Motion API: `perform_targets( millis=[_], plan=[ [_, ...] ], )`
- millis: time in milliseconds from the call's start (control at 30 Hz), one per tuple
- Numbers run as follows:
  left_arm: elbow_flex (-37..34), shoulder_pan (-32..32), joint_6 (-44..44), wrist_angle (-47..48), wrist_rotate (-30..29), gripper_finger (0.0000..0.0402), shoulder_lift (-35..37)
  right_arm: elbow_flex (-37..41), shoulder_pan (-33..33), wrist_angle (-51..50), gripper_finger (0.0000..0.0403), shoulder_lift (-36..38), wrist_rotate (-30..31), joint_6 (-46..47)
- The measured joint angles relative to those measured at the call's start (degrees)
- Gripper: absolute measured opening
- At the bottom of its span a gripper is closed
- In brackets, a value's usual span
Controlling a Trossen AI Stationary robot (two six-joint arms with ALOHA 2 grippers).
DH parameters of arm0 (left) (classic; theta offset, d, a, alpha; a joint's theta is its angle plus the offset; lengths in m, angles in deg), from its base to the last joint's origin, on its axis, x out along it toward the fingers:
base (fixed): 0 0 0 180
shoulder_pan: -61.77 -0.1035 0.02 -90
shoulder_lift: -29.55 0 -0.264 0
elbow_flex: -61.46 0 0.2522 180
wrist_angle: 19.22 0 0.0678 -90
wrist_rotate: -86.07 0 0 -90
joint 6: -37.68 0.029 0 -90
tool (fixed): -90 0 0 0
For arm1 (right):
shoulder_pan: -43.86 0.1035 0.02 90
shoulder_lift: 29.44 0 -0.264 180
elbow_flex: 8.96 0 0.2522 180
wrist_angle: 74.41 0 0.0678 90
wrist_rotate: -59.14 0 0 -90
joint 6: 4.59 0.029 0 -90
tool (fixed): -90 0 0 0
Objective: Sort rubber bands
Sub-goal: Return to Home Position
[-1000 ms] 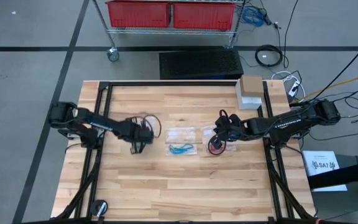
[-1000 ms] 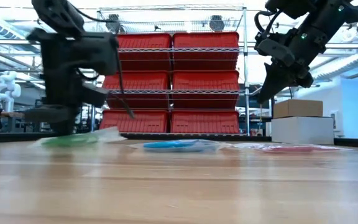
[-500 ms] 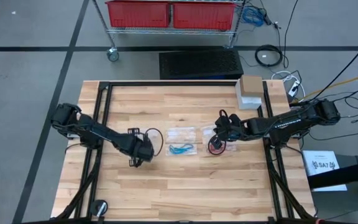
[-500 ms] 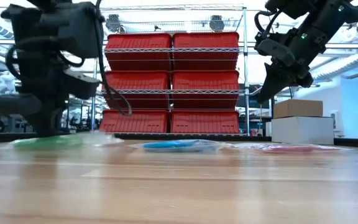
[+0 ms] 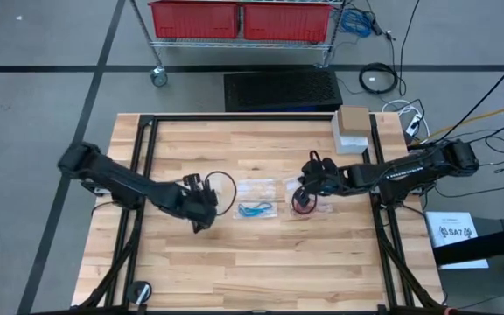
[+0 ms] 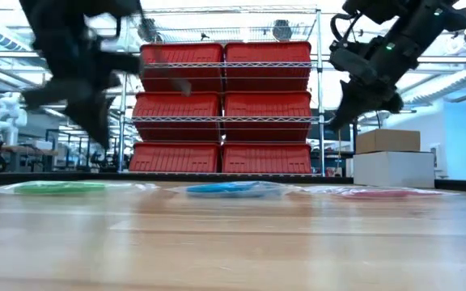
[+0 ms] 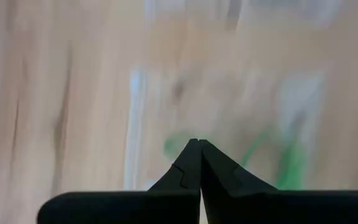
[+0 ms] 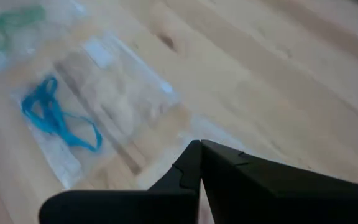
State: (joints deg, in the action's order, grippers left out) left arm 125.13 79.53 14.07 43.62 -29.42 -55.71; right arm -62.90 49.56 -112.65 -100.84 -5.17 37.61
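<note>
High view, with 12 o'clock at the far edge of the table (image 5: 261,271): the left gripper (image 5: 202,213) is over the wood left of centre. The blue rubber bands (image 5: 255,210) lie in their clear bag at its 3 o'clock, near. The red rubber bands (image 5: 303,207) lie at 6 o'clock of the right gripper (image 5: 305,191), just beside it. I cannot find the green rubber bands here; probably the left arm covers them. The bags form a row with its long axis from 9 to 3 o'clock, and each arm is over its own end of this row. A cardboard box (image 5: 353,118) stands at 1 o'clock of the right gripper, well apart.

Low view: the green rubber bands (image 6: 59,187), the blue and the red ones lie flat on the table in three separate bags. Both grippers hang well above them and touch nothing. Red bins (image 6: 225,105) fill the shelf behind.

Left wrist view: the two fingers meet at their tips with nothing between them. Blurred green lies beyond.

Right wrist view: the fingers are also pressed together and empty. The blue bands lie beyond them in the bag.

In my judgement the sorting is finished. Each arm can draw back toward its own side, away from the row, and nothing stands in the way.
</note>
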Motion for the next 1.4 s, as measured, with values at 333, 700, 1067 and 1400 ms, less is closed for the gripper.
perform_targets(
  millis=[333,700,1067,1400],
  plan=[
    [-12.57,-3.29,15.3,-37.59,5.01,0.0001,25.05,0.1,2.14,10.69,0.0,3.5,-3.52,-31.76],
    [-26.51,-24.99,23.61,-71.25,31.51,0.0001,26.29,22.46,1.75,34.95,0.0,24.89,-11.82,-41.1],
    [-42.72,-30.35,22.39,-79.89,28.41,0.0001,42.89,39.54,-0.38,37.2,0.0,61.72,-12.47,-44.71],
    [-47.7,-38.74,25.47,-82.76,36.99,0.0001,49.29,39.39,-9.14,27.17,0.0,70.89,-12.59,-46.31]
  ],
)
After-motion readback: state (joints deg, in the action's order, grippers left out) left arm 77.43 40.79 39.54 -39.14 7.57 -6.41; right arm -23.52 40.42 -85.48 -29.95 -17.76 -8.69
